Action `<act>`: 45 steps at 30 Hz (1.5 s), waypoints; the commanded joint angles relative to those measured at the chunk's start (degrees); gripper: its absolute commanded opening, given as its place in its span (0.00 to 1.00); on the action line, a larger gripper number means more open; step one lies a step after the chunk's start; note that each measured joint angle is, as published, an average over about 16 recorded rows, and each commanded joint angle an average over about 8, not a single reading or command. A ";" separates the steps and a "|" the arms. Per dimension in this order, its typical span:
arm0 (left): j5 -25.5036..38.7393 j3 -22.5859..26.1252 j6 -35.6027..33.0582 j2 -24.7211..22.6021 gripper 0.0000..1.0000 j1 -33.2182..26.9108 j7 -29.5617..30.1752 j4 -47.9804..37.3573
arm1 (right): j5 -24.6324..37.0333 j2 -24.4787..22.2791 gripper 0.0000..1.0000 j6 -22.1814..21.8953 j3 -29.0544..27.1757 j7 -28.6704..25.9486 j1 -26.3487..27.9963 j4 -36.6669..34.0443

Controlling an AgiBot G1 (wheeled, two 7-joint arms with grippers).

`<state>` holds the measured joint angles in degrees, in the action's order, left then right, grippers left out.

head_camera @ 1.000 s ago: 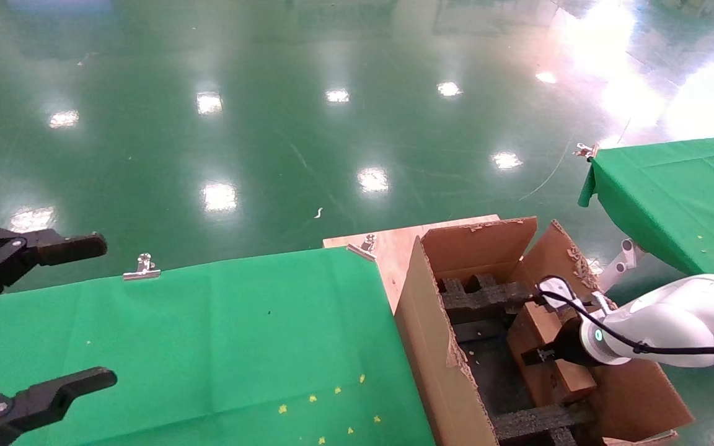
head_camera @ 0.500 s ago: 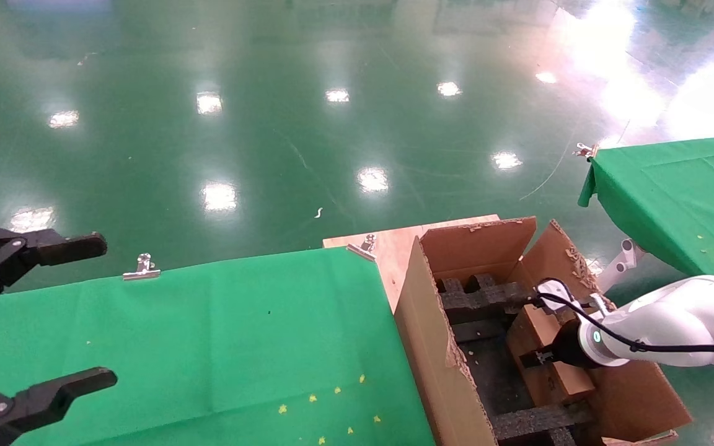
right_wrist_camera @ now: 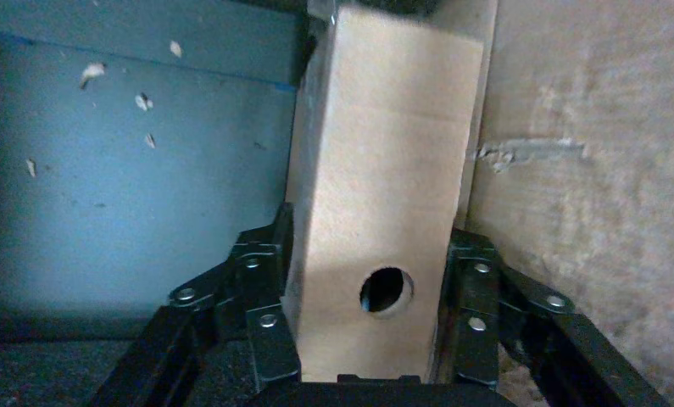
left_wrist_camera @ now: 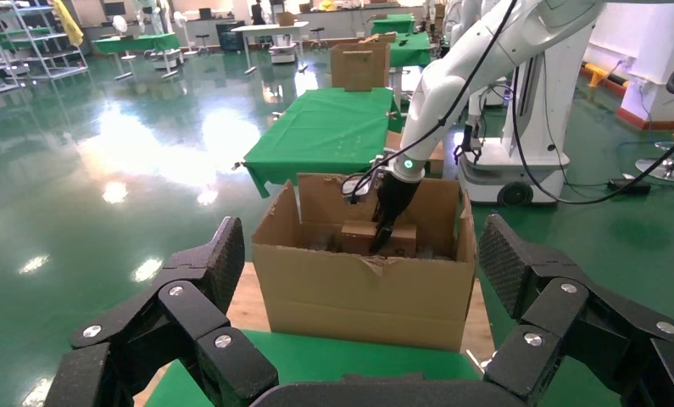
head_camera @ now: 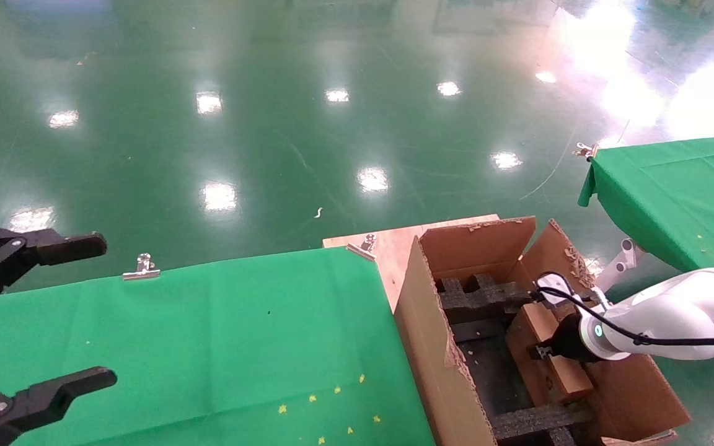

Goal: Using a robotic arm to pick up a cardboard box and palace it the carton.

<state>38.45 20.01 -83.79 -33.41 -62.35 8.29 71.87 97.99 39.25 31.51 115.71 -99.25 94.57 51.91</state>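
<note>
Since a second ago the robotic arm has barely moved in the carton. Its right gripper is releasing the cardboard box between both fingers, beside the carton wall. Judging by this, only finishing the release and lifting away remain. The left gripper hangs open, idle.

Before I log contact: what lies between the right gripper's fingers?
In the right wrist view, the cardboard box fills the gap between the right gripper fingers, which are releasing it; nothing else is there.
</note>
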 commanded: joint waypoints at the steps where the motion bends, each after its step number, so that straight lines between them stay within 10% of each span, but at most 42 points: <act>1: 0.00 0.00 0.00 0.00 1.00 0.00 0.00 0.00 | 0.14 -0.14 1.00 0.11 0.00 -0.08 0.26 0.25; 25: -0.01 0.01 0.00 0.00 1.00 0.00 -0.01 0.00 | 8.02 -10.50 1.00 -4.73 -4.94 8.38 19.89 20.26; 36: -0.02 0.01 0.01 0.01 1.00 0.00 -0.01 -0.01 | -7.10 -11.98 1.00 -3.06 -9.21 24.94 28.10 27.16; 45: -0.03 0.01 0.02 0.02 1.00 0.01 -0.01 -0.02 | -10.35 -11.70 1.00 -0.89 -10.56 26.86 28.67 27.45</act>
<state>38.42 20.02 -83.77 -33.39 -62.34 8.28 71.84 86.78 27.65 31.44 103.84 -71.27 122.52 79.45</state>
